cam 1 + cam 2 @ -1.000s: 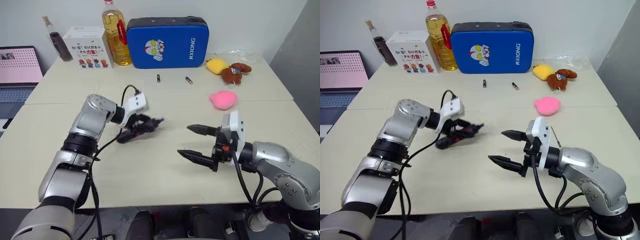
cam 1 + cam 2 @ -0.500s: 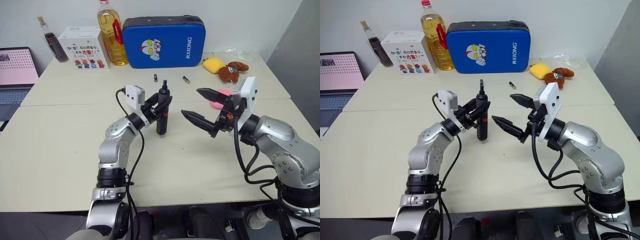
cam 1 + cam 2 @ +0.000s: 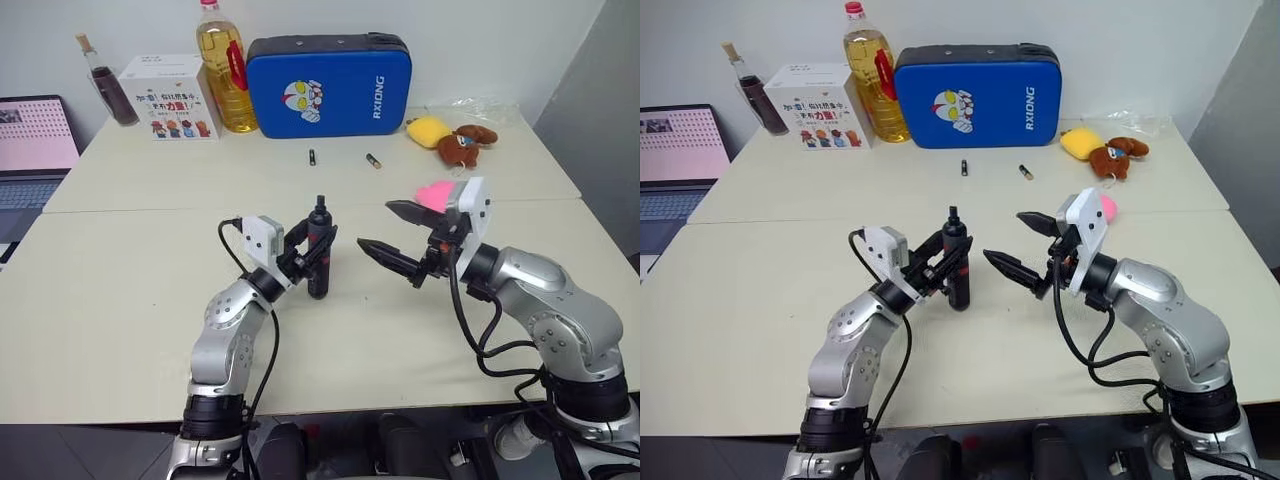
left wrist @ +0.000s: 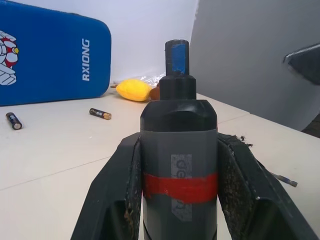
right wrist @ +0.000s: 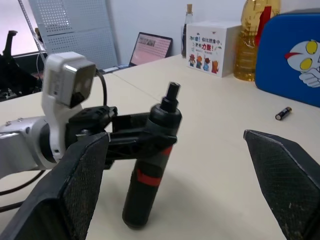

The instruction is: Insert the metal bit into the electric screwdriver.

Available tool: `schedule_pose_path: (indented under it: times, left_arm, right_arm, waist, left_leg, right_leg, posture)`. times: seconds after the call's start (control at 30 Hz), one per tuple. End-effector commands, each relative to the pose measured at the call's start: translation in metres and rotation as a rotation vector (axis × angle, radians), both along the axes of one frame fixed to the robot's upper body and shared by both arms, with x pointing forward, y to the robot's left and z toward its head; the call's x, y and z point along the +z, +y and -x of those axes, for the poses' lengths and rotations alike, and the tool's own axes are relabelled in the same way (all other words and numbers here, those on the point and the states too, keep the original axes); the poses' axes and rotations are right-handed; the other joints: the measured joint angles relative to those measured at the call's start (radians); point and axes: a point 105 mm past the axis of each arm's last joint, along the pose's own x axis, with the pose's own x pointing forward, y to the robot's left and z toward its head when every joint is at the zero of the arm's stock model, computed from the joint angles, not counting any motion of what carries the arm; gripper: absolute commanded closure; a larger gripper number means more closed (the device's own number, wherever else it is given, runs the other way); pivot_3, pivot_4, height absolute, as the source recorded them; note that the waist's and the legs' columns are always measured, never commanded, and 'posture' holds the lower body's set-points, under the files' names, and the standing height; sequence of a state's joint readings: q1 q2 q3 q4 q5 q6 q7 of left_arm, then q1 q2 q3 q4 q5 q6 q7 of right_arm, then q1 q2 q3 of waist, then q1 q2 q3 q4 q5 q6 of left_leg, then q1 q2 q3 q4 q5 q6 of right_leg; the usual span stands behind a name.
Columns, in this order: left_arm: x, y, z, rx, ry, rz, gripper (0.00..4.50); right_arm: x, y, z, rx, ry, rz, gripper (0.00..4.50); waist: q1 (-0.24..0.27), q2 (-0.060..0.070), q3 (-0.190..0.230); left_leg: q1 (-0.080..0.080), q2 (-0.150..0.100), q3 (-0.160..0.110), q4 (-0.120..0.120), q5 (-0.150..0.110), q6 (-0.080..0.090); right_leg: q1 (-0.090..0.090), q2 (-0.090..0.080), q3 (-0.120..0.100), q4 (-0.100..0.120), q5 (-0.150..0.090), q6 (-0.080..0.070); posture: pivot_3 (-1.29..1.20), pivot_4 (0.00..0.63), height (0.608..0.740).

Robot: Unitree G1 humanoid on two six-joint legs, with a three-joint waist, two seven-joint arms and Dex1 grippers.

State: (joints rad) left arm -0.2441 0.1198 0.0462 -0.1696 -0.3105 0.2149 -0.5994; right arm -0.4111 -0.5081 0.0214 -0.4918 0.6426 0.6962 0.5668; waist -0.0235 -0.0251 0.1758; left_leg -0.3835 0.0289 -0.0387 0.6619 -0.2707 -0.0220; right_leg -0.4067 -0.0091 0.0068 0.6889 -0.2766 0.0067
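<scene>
A: From the head, where is the electric screwdriver (image 3: 319, 250)?

B: It stands nearly upright, tip up, over the middle of the table (image 3: 120, 300). The left gripper (image 3: 312, 257) is clamped on its black body. A red band rings the body where the fingers meet it.

A: And the other one?

B: The right gripper (image 3: 389, 233) hangs just to the right of the screwdriver, apart from it, fingers spread wide, nothing between them.

A: Any writing?

B: The blue case (image 3: 327, 83) at the back of the table reads "RXIONG" beside a cartoon face. The white box (image 3: 170, 97) carries red characters too small to read. Two small batteries (image 3: 341, 158) lie in front of the case.

A: The left wrist view?

B: Its two black fingers (image 4: 111, 200) press either side of a dark grey barrel with a red band and a pale label whose letters look like "de", no more readable. Above sits a stepped black collar and a stubby tip with a blue-tinted face. "RXIONG" is plain on the case behind. A thin grey rod, seemingly the metal bit (image 4: 284, 179), lies on the table past one finger.

A: Right wrist view?

B: Its own wide fingers (image 5: 282, 172) frame the screwdriver, slightly tilted, its base near the table.
</scene>
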Motion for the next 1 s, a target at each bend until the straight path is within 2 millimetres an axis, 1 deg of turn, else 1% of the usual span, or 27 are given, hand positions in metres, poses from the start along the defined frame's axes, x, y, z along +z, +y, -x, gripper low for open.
schedule_pose_path:
  times: [0.03, 0.17, 0.33, 0.4, 0.47, 0.57, 0.63, 0.7, 0.8, 0.87, 0.97, 1.0]
  left_arm:
    - [0.000, 0.000, 0.010, -0.011, 0.002, -0.012, 2.85]
    - [-0.002, 0.001, 0.013, -0.011, 0.010, -0.024, 2.85]
    - [-0.001, 0.005, 0.010, 0.000, 0.016, -0.033, 2.85]
    - [0.001, 0.003, 0.008, -0.015, 0.000, -0.054, 2.85]
    - [0.010, -0.002, 0.005, -0.034, -0.024, -0.050, 2.85]
    - [0.022, -0.012, -0.001, -0.069, -0.062, -0.043, 2.85]
    - [0.042, -0.024, -0.008, -0.118, -0.126, -0.035, 2.85]
    - [0.053, -0.032, -0.016, -0.142, -0.158, -0.028, 2.85]
    - [0.056, -0.040, -0.023, -0.166, -0.166, -0.024, 2.85]
    - [0.053, -0.044, -0.025, -0.181, -0.161, -0.017, 2.85]
    - [0.049, -0.047, -0.026, -0.191, -0.156, -0.008, 2.85]
    - [0.045, -0.048, -0.025, -0.193, -0.144, -0.002, 2.85]
  right_arm:
    - [0.002, -0.019, -0.006, -0.070, -0.010, 0.034, 0.00]
    - [0.004, -0.033, -0.013, -0.118, 0.000, 0.066, 0.00]
    - [0.004, -0.046, -0.018, -0.166, 0.014, 0.103, 0.00]
    - [0.002, -0.057, -0.024, -0.217, 0.040, 0.119, 0.00]
    - [-0.008, -0.076, -0.032, -0.281, 0.088, 0.199, 0.00]
    - [-0.016, -0.099, -0.042, -0.351, 0.163, 0.255, 0.00]
    - [-0.024, -0.118, -0.051, -0.382, 0.230, 0.339, 0.00]
    - [-0.032, -0.130, -0.057, -0.403, 0.309, 0.385, 0.00]
    - [-0.042, -0.137, -0.065, -0.430, 0.395, 0.410, 0.00]
    - [-0.052, -0.143, -0.070, -0.458, 0.464, 0.429, 0.00]
    - [-0.061, -0.149, -0.074, -0.474, 0.518, 0.456, 0.00]
    - [-0.066, -0.152, -0.077, -0.490, 0.547, 0.460, 0.00]
  waist:
    - [0.000, 0.000, 0.000]
    - [0.000, 0.000, 0.000]
    - [-0.001, 0.000, 0.000]
    - [-0.001, 0.000, 0.000]
    - [0.000, 0.000, 0.000]
    - [0.002, 0.000, 0.000]
    - [0.004, 0.000, 0.001]
    - [0.007, 0.000, 0.001]
    - [0.010, 0.000, 0.001]
    - [0.007, 0.001, 0.001]
    - [0.007, 0.001, 0.001]
    - [0.007, 0.001, 0.001]
  left_leg:
    - [0.000, 0.000, 0.000, 0.000, 0.000, 0.000]
    - [0.000, 0.000, 0.001, 0.000, 0.000, 0.000]
    - [0.001, 0.000, 0.002, -0.001, 0.000, 0.000]
    - [0.001, 0.000, 0.002, -0.001, 0.000, 0.000]
    - [0.001, 0.000, 0.002, -0.001, 0.000, 0.000]
    - [0.000, -0.001, 0.002, -0.001, 0.000, 0.000]
    - [0.000, -0.001, 0.003, 0.000, 0.000, 0.000]
    - [0.000, -0.001, 0.003, 0.000, 0.000, 0.000]
    - [-0.001, 0.000, 0.004, -0.001, 0.000, 0.000]
    - [-0.001, 0.000, 0.006, -0.001, -0.001, 0.003]
    - [-0.001, 0.000, 0.009, -0.001, -0.002, 0.004]
    - [-0.001, 0.000, 0.009, -0.001, -0.002, 0.004]
  right_leg:
    - [0.000, 0.000, 0.000, 0.000, 0.000, 0.000]
    - [0.000, 0.000, 0.000, -0.001, 0.000, 0.000]
    - [0.001, 0.001, 0.000, -0.001, 0.000, 0.000]
    - [0.001, 0.001, 0.000, -0.001, 0.000, 0.000]
    - [0.001, 0.001, 0.000, -0.001, 0.000, 0.000]
    - [0.001, 0.000, 0.000, -0.001, 0.000, 0.000]
    - [0.001, 0.001, 0.000, -0.002, 0.000, 0.000]
    - [0.001, 0.001, 0.000, -0.003, 0.001, 0.001]
    - [0.001, 0.001, 0.001, -0.006, 0.001, 0.001]
    - [0.001, 0.001, 0.003, -0.008, 0.001, 0.001]
    - [0.000, 0.001, 0.005, -0.008, 0.001, 0.001]
    - [0.000, 0.001, 0.006, -0.008, 0.001, 0.001]
  posture:
    - [0.00, 0.150, 0.740]
    - [0.00, 0.150, 0.740]
    - [0.00, 0.150, 0.740]
    - [0.00, 0.150, 0.740]
    - [0.00, 0.150, 0.740]
    - [0.00, 0.150, 0.740]
    - [0.00, 0.150, 0.740]
    - [0.00, 0.150, 0.740]
    - [0.00, 0.150, 0.740]
    - [0.00, 0.150, 0.740]
    - [0.00, 0.150, 0.740]
    - [0.00, 0.150, 0.740]
